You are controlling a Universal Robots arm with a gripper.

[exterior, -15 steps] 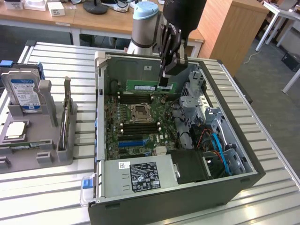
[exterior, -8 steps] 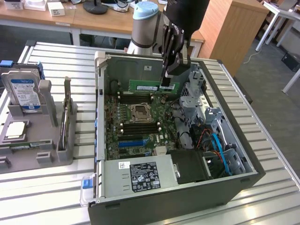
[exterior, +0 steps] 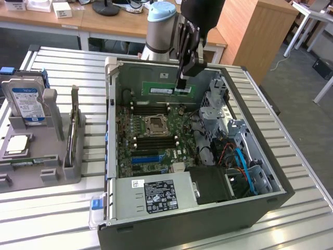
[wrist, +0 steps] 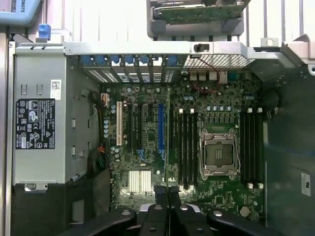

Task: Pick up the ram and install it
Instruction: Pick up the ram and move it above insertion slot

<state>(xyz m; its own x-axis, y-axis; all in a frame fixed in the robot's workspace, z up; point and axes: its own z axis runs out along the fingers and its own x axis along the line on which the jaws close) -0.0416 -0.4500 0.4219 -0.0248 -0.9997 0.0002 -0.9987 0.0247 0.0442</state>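
Slatted metal table [exterior: 304,172] carries the open computer case [exterior: 208,226]. Near its far edge, above the motherboard [exterior: 179,122], our gripper [exterior: 182,87] is clamped on the ram [exterior: 161,89]. We judge it light, stiff and fragile, best held by its long edges.
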